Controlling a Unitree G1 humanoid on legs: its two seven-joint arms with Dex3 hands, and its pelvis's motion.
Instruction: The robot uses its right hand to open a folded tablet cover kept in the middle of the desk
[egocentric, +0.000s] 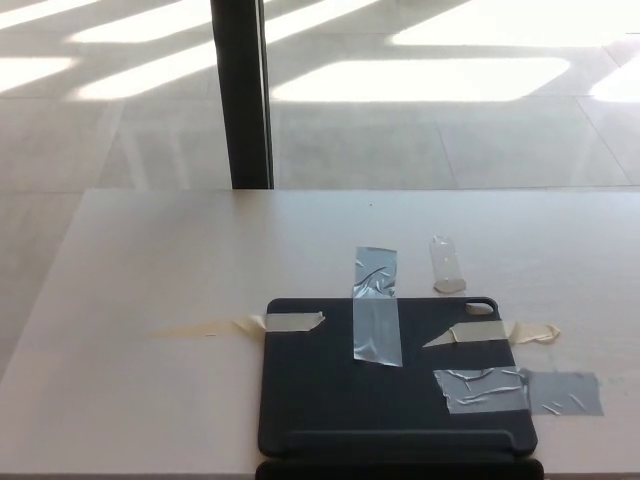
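Looking down at the desk (150, 260), and neither of my hands shows in the head view, so I cannot tell whether the right one is wide, narrow or holding anything. The tablet cover (395, 385) lies flat in the middle, towards the near edge, dark and rectangular. It is pinned down all round: a strip of grey tape (377, 318) runs over its far edge, a crumpled grey patch (515, 390) crosses its right side onto the desk, and pale masking tape (290, 321) holds the far left corner, with another pale piece (490, 333) at the far right. A small clear strip (446, 264) sits on the desk just beyond it, apart.

Along the near edge I see a raised lip or fold line, and below it a darker band at the bottom of the frame; that is the flap, already swung towards me.

My read: the opening step looks finished. Next, my right hand needs to let go of the flap, if it still has it, and stay clear while the tape keeps the base still.
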